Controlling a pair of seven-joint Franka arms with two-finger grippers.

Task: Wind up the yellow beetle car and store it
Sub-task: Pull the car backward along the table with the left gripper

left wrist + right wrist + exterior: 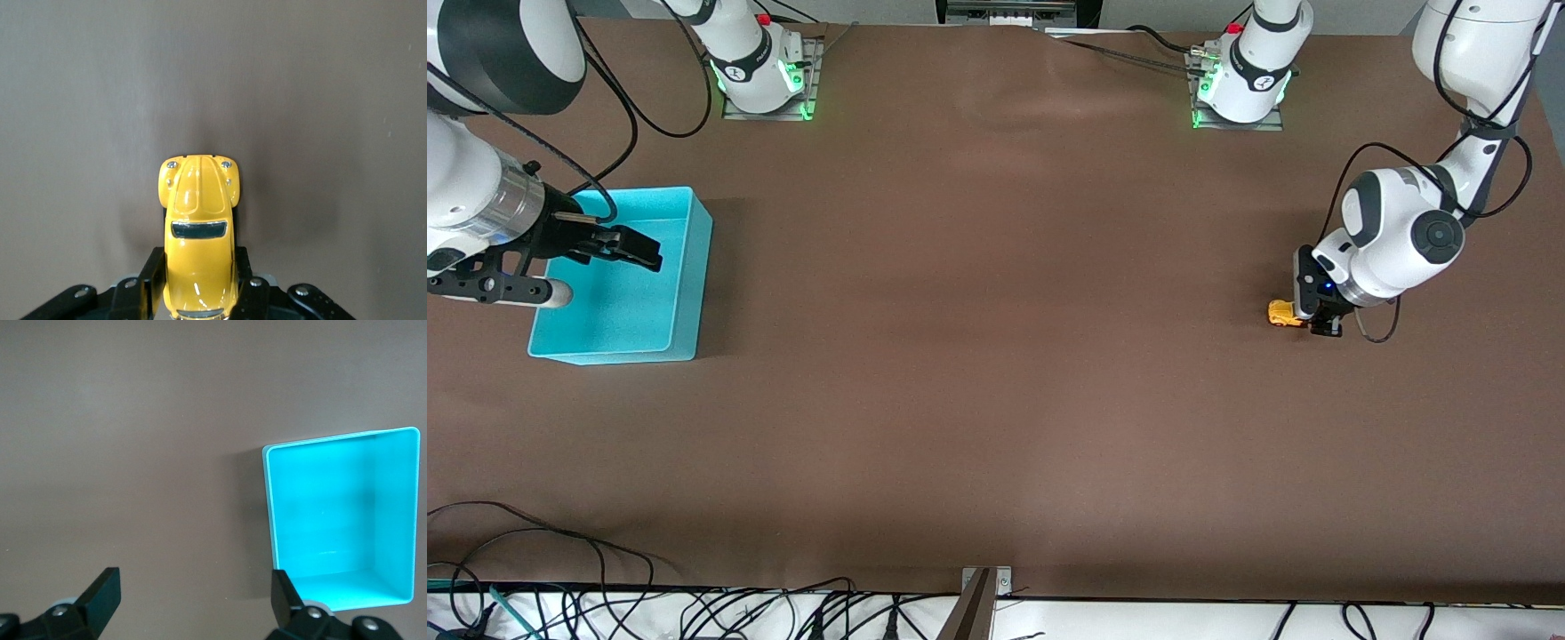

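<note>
Left wrist view, glossy rounded yellow beetle car (199, 233)

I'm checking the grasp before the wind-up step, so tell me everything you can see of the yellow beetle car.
The yellow beetle car is a tiny, glossy yellow-orange toy that looks like painted metal or plastic, with a rounded beetle body, a dark windscreen and two small silvery headlights. It sits upright on the brown table toward the left arm's end. The left end effector is shut on its rear half, a finger against each side, with the nose pointing out from between them. Its wheels are hidden.
</note>
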